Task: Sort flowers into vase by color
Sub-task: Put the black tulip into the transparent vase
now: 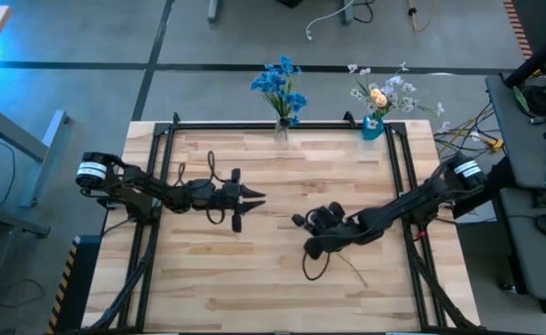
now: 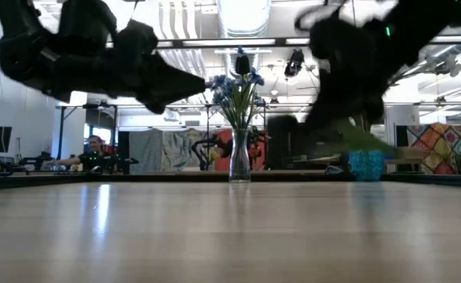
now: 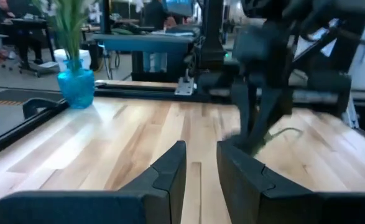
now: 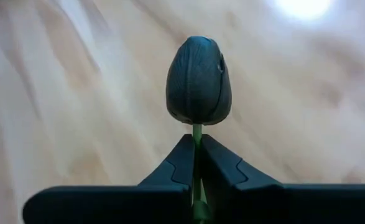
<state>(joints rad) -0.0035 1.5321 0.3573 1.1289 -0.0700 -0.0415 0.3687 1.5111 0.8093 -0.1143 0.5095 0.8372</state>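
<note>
Pale wood table point(image 1: 282, 279), smooth; clear glass vase point(image 2: 239, 161).

Seen level across a pale wooden table point(image 2: 230, 236). Clear glass vase point(image 2: 239, 163) at the far edge, centre, holding blue flowers point(image 2: 239, 85) on green stems. Teal vase point(image 2: 366, 165) further right, also at the far edge. Two dark blurred arms overhead: one point(image 2: 96, 55) upper left, pointing right; another point(image 2: 364, 63) upper right, green blur beneath. Seated person point(image 2: 95, 151) far left in the room behind.
</note>
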